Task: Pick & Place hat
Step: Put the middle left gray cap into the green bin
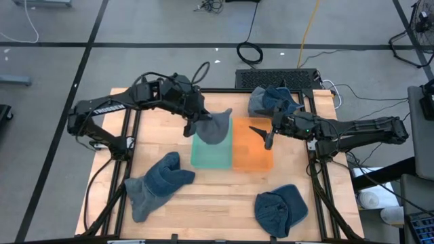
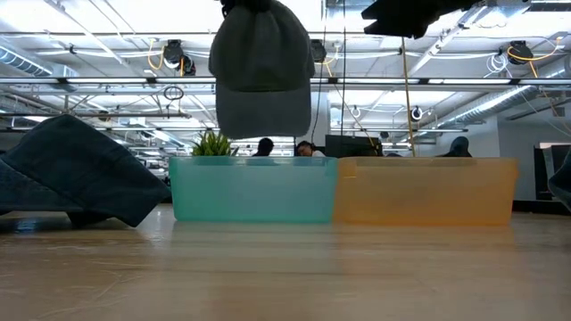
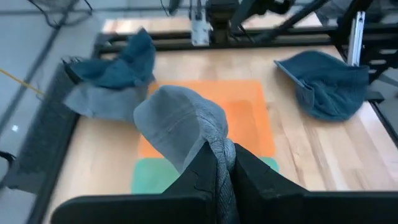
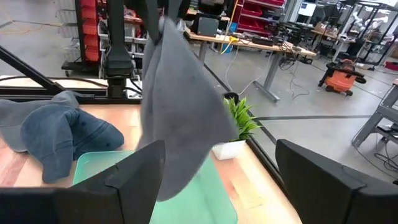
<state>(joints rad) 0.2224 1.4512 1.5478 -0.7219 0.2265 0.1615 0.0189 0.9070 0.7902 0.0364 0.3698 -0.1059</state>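
Left gripper (closed) on grey hat

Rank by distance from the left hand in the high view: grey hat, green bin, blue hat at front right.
1. Grey hat: held in the left hand, hanging.
2. Green bin: just below the hat, table centre.
3. Blue hat at front right: farthest, near the table's front right corner.

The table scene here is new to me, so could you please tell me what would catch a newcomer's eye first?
Most striking is the grey hat dangling in the air above the teal bin, pinched by the left gripper. The right gripper hovers open and empty over the orange bin beside it. Blue hats lie around on the wooden table, one at front left and another at front right.
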